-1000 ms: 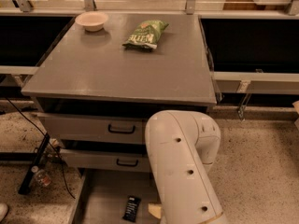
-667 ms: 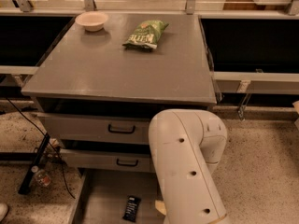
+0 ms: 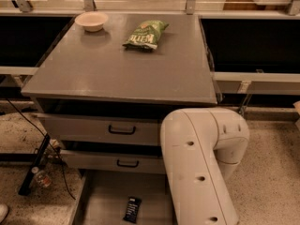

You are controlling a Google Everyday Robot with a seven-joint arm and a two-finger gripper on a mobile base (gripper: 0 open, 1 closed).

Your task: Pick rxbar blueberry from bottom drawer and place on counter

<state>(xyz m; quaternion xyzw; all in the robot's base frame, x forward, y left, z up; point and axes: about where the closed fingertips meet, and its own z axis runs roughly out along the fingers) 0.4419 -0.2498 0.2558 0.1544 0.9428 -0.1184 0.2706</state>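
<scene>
The rxbar blueberry (image 3: 132, 209) lay flat in the open bottom drawer (image 3: 101, 196), at the white arm's (image 3: 197, 172) nine o'clock. The claw sat hidden below that arm; couldn't tell its grip. At twelve o'clock, the table (image 3: 117, 69) carried a chip bag (image 3: 145, 34) and a bowl (image 3: 91, 20).

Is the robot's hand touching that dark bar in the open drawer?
No. The camera view shows the rxbar blueberry on the bottom drawer floor; the gripper is hidden behind the arm.
</scene>
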